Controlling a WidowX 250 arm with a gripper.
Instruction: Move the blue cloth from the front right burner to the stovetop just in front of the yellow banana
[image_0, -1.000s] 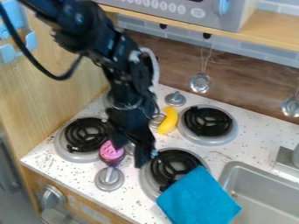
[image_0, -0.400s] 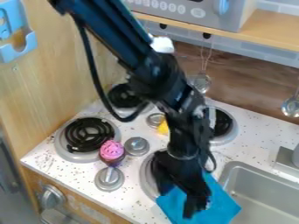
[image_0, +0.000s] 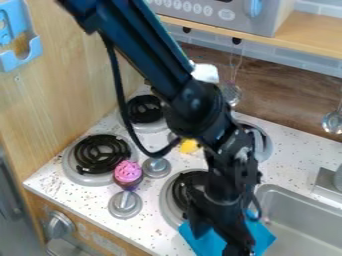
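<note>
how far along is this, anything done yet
Nothing can be called finished from this view: the blue cloth lies on the counter near the front burner. Next, it seems, is the cloth, as the tool is right over it; contact is unclear. Left, probably, is gripping and moving it, destination unknown. The cupcake and yellow toy sit among the burners, their part unclear.
</note>
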